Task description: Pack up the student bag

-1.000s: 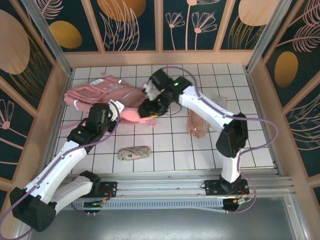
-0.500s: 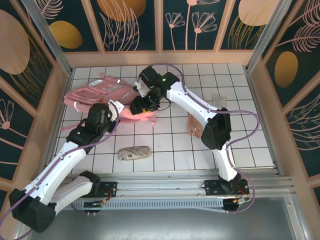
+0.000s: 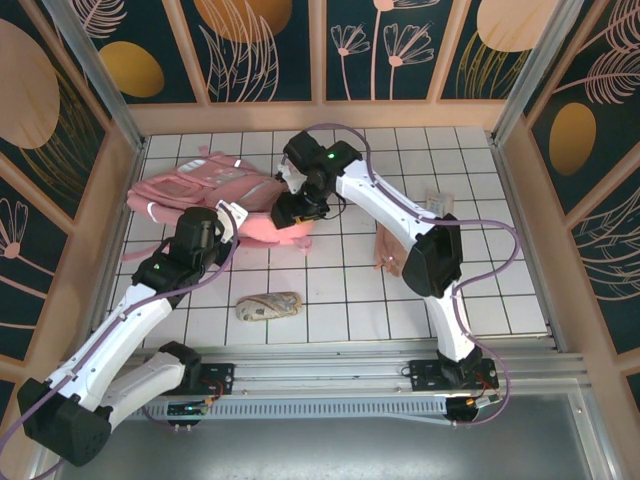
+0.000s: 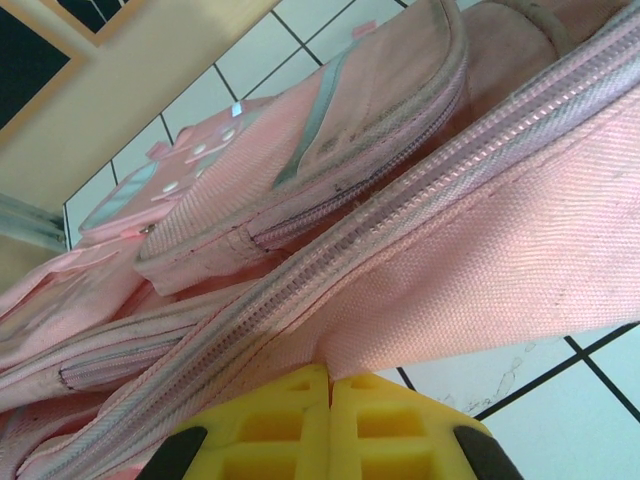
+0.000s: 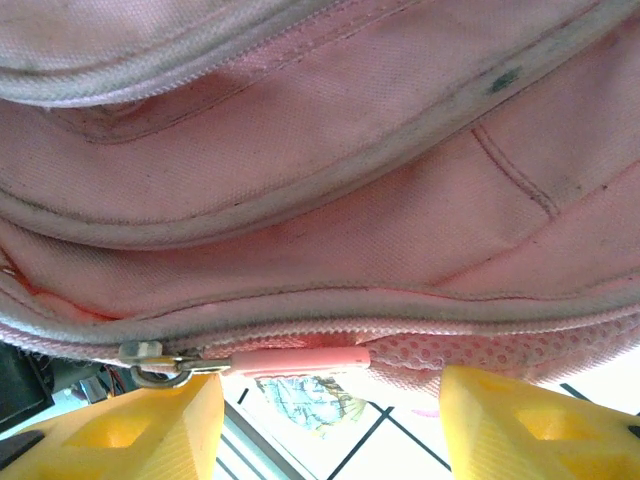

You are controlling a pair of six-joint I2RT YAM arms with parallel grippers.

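From above, the bag (image 3: 195,185) is lying at the table's (image 3: 480,290) far left, close to the wall (image 3: 108,195), with free room to its right. At the left wrist, the left gripper (image 4: 328,385) is pinching the bag's edge, seemingly anchoring it. At the right wrist, the right gripper (image 5: 330,400) is straddling the zip pull (image 5: 295,360), fingers apart, holding nothing.

Overhead, looking down from the near edge across the table (image 3: 500,290). From each wrist, close against the student bag (image 3: 200,185), also seen overhead.
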